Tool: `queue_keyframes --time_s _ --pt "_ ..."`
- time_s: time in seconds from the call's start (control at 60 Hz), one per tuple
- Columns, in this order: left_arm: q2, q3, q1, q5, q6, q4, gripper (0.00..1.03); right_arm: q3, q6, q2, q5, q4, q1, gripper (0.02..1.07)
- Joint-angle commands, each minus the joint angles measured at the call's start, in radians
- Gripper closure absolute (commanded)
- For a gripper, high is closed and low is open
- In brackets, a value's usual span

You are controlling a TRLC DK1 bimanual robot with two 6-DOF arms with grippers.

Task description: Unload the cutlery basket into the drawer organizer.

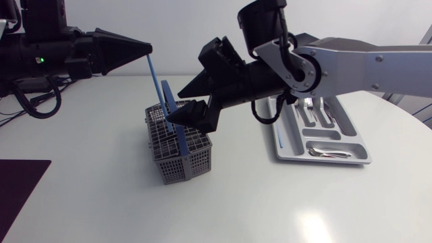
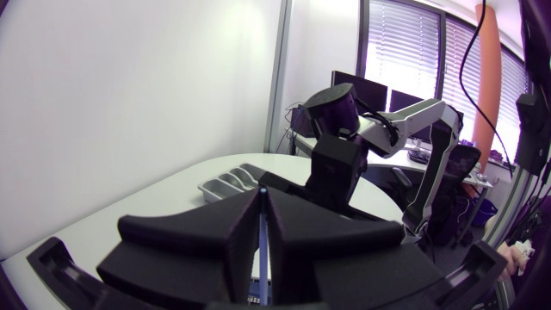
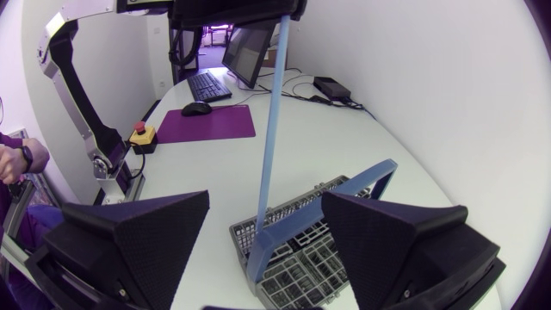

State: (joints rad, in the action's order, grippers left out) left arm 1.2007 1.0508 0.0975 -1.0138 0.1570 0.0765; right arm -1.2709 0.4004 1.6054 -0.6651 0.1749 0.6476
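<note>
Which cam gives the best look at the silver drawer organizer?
Head view: the silver-grey drawer organizer lies mostly open to it, compartments and some cutlery visible, though the right arm hides one end. Left wrist view shows only a small distant piece beyond the right arm. Right wrist view misses it.

Office-style robot lab; my table (image 1: 101, 216) holds a keyboard (image 3: 207, 86), mouse (image 3: 196, 108), purple mat (image 3: 207, 123), red stop button (image 3: 142, 131); my left arm (image 1: 47, 54), right arm (image 1: 364, 67) over it.
</note>
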Motion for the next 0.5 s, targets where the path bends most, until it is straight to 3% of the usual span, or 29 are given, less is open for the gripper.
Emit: queue_keyframes --time_s 0.0,0.483 --pt "0.019 0.035 0.002 -0.020 -0.007 0.008 0.89 -0.038 -0.023 0.047 0.005 -0.008 0.018 0.23" --pt "0.037 0.051 -0.005 -0.029 -0.002 0.016 0.89 -0.117 -0.046 0.110 0.019 -0.012 0.049 0.90"
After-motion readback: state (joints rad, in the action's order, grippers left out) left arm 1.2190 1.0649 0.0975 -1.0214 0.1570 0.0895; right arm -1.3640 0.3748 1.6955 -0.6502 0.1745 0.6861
